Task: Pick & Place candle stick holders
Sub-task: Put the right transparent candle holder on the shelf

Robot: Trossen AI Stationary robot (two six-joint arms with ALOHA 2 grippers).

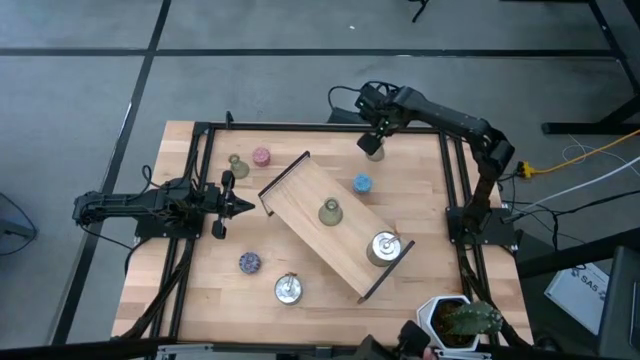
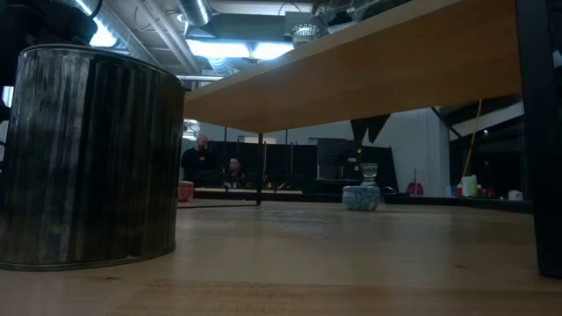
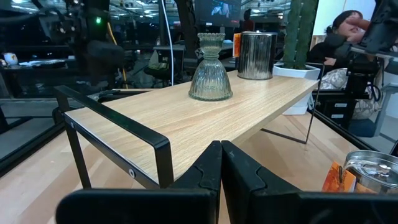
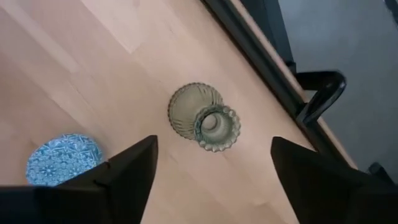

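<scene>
- A pale wooden table (image 1: 300, 320) with a black frame along its edges stands on a grey floor; the low view looks across it into a dim room where people sit far behind.
- A long wooden tray (image 1: 305, 200) lies diagonally across the middle, its long axis running from the far left toward the near right, black handles at both ends.
- On the tray stand an olive-green holder (image 1: 331, 212), upright near the middle, and a shiny silver holder (image 1: 383, 248) at the near-right end.
- Left of the tray's far end, another olive-green holder (image 1: 237, 165) and a pink holder (image 1: 262, 156) stand just beside each other.
- A blue holder (image 1: 362, 184) sits on the table between the tray and the right frame rail.
- A purple holder (image 1: 250, 262) and a second silver holder (image 1: 289, 289) stand near the front edge, with bare wood around them.
- The right gripper (image 1: 374, 138) hovers near the far edge, fingers spread apart, over a third olive-green holder (image 4: 206, 118); the holder stands upright on the wood, touching neither finger, close to the black frame rail (image 4: 273, 81).
- The left gripper (image 1: 240, 207) waits at the left side, level with the tray's far-left end, fingers pressed together and empty.
- A potted plant (image 1: 462, 320) stands at the near-right corner.
</scene>
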